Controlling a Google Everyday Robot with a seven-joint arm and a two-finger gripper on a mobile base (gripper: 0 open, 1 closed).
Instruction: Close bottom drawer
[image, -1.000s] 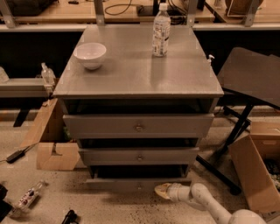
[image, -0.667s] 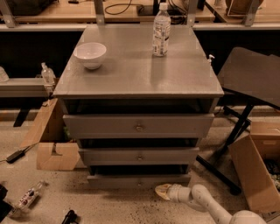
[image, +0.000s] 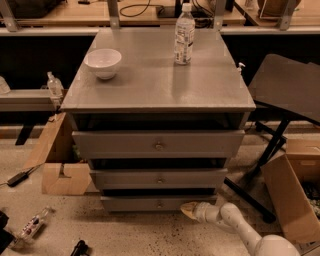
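The bottom drawer is the narrowest, lowest grey front of the cabinet, with a small round metal knob at its centre. Above it sit the middle drawer and the widest top drawer. My white arm comes in from the lower right. My gripper is low near the floor, right at the bottom drawer's front, just right of and below the knob. Dark gaps show above each drawer front.
A white bowl and a water bottle stand on the cabinet top. Cardboard boxes lie at the left and right. A black stand is at the right. Small items lie on the floor at lower left.
The bottom drawer front has slid inward toward the cabinet, and my gripper has stayed against it, moving slightly forward with it.
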